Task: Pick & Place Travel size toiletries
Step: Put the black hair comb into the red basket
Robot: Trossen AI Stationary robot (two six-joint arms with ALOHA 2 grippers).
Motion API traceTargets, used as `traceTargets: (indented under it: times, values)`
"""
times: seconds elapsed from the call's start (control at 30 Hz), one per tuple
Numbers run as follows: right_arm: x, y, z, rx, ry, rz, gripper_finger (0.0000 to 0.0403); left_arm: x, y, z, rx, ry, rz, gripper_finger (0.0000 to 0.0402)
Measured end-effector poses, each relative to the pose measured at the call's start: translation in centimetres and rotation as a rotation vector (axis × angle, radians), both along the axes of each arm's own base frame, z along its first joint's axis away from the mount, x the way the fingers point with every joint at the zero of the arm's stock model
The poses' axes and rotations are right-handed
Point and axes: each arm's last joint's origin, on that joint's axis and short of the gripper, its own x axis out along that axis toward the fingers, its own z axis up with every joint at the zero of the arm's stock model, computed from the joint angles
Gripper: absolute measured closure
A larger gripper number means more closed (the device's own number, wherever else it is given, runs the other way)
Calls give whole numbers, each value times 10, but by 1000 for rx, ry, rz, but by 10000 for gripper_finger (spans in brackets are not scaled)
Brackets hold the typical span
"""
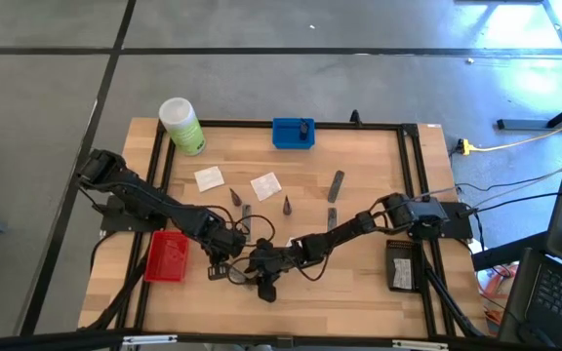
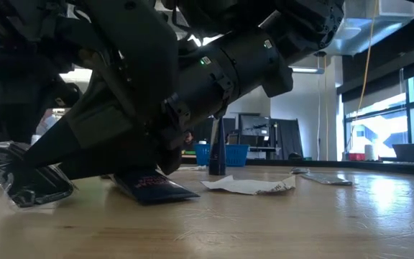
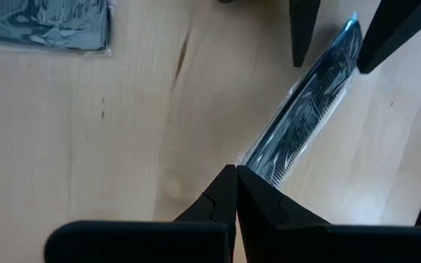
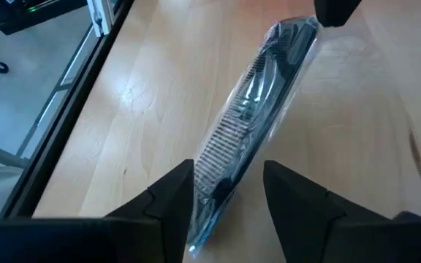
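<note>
The tabletop (image 1: 359, 283) is pale planked wood inside a black frame, on a grey floor; beyond it the low view shows a dim room with bright windows. The comb packet (image 4: 258, 109), a dark comb in clear wrap, is held at a tilt above the wood near the front edge, right of the red tray (image 1: 167, 255). The right claw (image 4: 229, 191) stands open, its fingers straddling one end of the packet; the left claw (image 3: 237, 191), pinched shut, holds the packet's other end.
</note>
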Motion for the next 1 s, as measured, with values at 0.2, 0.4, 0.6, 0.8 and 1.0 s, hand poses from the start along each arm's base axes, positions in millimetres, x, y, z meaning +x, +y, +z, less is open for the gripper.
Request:
traceTargets:
  times: [0.2,0.4,0.6,0.8,1.0]
  values:
    - [-1,2,0,16,13,20,234,3,2,-3,-2,5,1,400]
    - [-3,6,0,47,26,67,261,5,7,-3,4,0,7,400]
    - [-3,5,-1,45,34,67,298,11,11,-2,-11,-42,13,400]
    - [-3,1,-3,55,64,5,326,10,10,-2,-12,-44,7,400]
    - [-2,0,-2,85,73,28,329,10,9,-2,-12,-45,3,400]
